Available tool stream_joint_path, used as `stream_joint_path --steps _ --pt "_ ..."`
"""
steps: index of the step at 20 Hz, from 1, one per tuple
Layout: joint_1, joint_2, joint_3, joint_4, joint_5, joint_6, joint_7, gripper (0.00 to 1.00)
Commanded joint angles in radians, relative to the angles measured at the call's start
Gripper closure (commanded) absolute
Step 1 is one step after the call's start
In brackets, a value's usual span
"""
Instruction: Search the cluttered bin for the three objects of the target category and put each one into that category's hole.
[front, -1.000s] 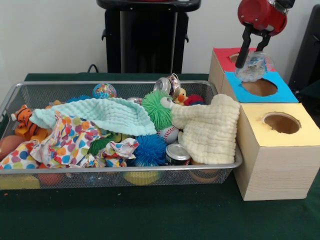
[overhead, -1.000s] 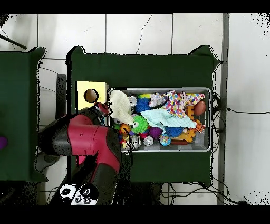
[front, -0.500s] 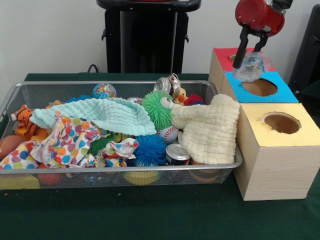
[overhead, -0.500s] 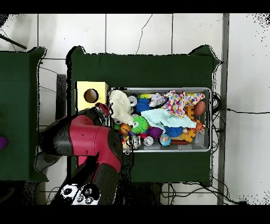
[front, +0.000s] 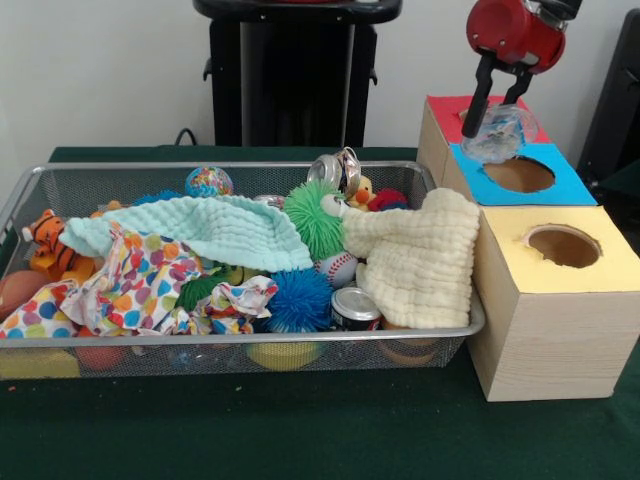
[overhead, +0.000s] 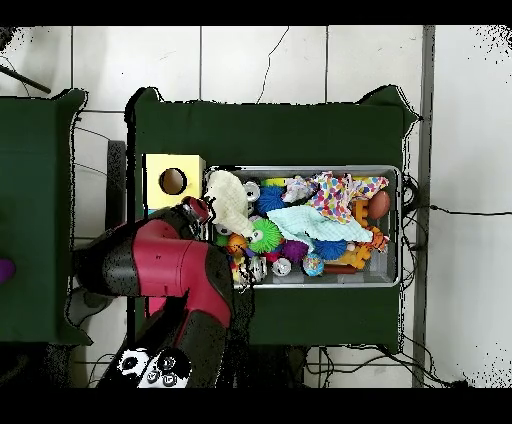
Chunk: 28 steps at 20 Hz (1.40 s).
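Observation:
In the front view my gripper (front: 497, 105) is shut on a crushed clear plastic bottle (front: 500, 133) and holds it above the boxes, over the seam between the red-topped box (front: 447, 107) and the blue-topped box (front: 520, 176) with its round hole. The wire mesh bin (front: 240, 338) lies to the left, full of toys and cloths. No other clear bottle shows in the bin. In the overhead view the red arm (overhead: 165, 268) covers the gripper and both far boxes.
A yellow-topped box with a hole (front: 562, 246) stands nearest the camera, also in the overhead view (overhead: 172, 181). The bin holds a cream cloth (front: 420, 255), a mint cloth (front: 200, 228), a dotted cloth (front: 140, 285), spiky balls (front: 300, 300), silver cans (front: 354, 306), a baseball and a tiger toy.
My gripper has stayed at the same height and drifted slightly toward the far, red-topped box with the bottle in it. The bin's contents have not moved.

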Motion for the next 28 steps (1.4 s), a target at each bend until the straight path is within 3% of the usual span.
stream_joint_path --steps 1,28 --pt "-0.01 0.04 0.078 0.073 0.005 -0.022 0.277 0.0" --pt "0.018 0.071 0.063 0.047 0.023 -0.002 0.299 0.0"
